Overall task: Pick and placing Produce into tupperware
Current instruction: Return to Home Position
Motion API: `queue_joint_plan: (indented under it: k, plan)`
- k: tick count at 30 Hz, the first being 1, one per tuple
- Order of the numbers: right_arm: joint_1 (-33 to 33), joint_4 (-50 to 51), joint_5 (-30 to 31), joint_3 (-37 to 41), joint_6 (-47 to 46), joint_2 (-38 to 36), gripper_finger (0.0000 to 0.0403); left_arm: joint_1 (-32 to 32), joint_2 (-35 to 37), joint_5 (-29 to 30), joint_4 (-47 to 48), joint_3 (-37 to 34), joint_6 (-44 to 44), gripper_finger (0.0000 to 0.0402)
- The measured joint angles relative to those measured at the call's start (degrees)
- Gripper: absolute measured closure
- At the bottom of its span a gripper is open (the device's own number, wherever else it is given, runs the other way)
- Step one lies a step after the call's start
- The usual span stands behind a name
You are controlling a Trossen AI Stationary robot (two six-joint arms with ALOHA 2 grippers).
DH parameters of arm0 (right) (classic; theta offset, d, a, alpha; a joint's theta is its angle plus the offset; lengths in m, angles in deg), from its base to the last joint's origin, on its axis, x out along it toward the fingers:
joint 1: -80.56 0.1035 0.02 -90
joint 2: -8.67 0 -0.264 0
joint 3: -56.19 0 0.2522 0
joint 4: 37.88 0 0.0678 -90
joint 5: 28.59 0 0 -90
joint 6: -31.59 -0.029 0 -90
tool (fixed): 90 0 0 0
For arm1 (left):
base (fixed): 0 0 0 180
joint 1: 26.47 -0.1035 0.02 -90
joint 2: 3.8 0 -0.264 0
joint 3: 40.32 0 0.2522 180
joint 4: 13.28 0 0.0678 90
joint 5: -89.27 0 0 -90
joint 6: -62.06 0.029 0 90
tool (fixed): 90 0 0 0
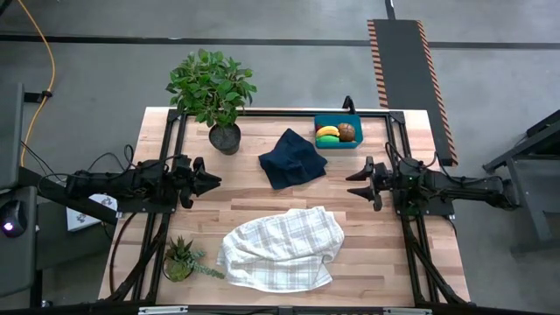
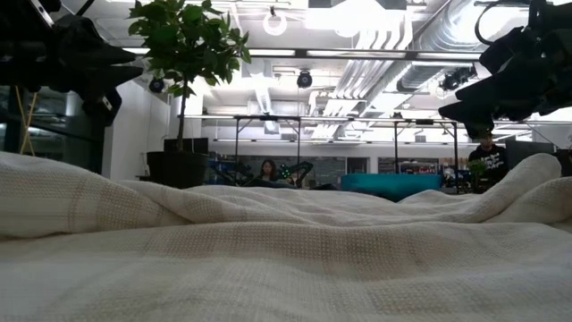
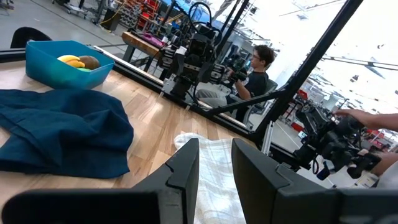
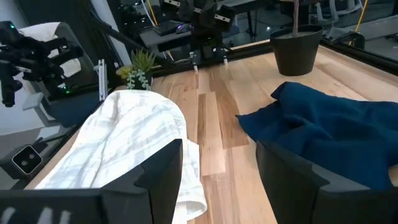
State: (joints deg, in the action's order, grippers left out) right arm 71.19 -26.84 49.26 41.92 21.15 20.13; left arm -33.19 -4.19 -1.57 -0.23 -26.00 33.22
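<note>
The teal tupperware stands at the table's far right. In it lie a yellow banana, a bright green piece and a brown kiwi; the left wrist view shows the tupperware with the banana too. My left gripper hangs level over the table's left side, its fingers a narrow gap apart with nothing between them. My right gripper hangs over the right side, pointing toward the left one, open and holding nothing.
A dark navy cloth lies crumpled between the grippers, toward the far edge. A white checked towel lies bunched near the front edge. A potted plant stands far left, a small plant near left. A seated person shows beyond the table.
</note>
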Motion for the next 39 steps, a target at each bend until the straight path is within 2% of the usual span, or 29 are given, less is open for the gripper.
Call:
queue_joint_plan:
  k: [17, 29, 39]
  plan:
    - [0.0, 0.0, 0.0, 0.0, 0.0, 0.0, 0.0206, 0.0, 0.0, 0.0, 0.0, 0.0, 0.0, 0.0318]
    - [1.2, 0.1, 0.0, 0.0, 0.0, -8.3, 0.0206, 0.0, 0.0, 0.0, 0.0, 0.0, 0.0, 0.0318]
    - [1.1, 0.0, 0.0, 0.0, 0.0, -9.6, 0.0206, 0.0, 0.0, 0.0, 0.0, 0.0, 0.0, 0.0318]
